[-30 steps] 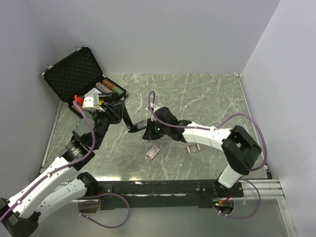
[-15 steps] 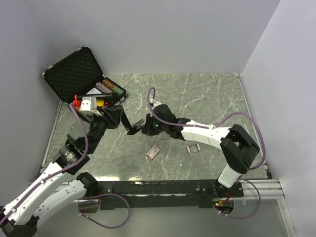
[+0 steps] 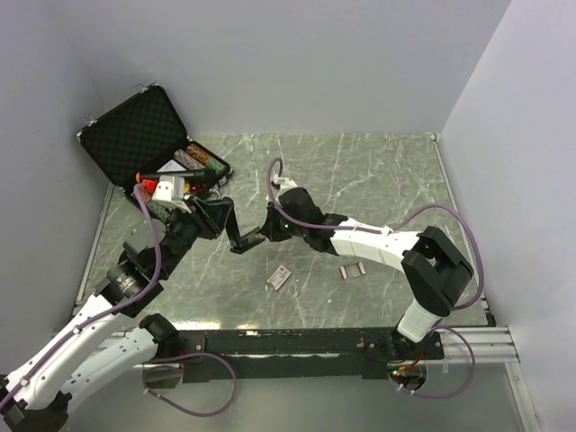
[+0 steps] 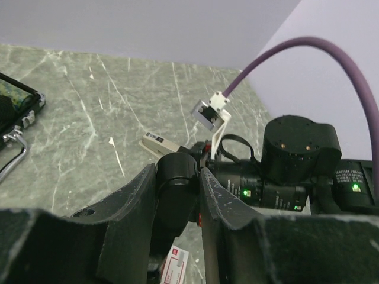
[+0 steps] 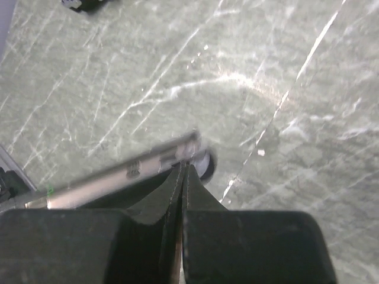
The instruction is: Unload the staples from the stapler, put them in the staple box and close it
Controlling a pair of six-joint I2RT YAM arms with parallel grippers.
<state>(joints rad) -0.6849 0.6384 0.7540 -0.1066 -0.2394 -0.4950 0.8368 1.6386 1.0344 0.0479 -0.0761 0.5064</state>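
My left gripper (image 4: 177, 170) is shut on the black stapler (image 4: 176, 195), which it holds above the marble table (image 3: 378, 180). In the top view this gripper (image 3: 225, 219) grips the stapler (image 3: 239, 236) left of centre. The stapler's metal staple rail (image 4: 159, 144) sticks out toward the right arm. My right gripper (image 3: 266, 230) is shut, with its tips against the end of that rail (image 5: 118, 173). In the right wrist view its fingers (image 5: 172, 189) are pressed together with nothing visible between them. No loose staples show on the rail.
An open black case (image 3: 135, 135) with several tools stands at the back left. A small white and red staple box (image 3: 280, 278) lies on the table below the grippers, with another small pack (image 3: 352, 270) to its right.
The left gripper has shifted the stapler slightly and tilted it. The right gripper has moved a little toward the back, staying shut at the rail.
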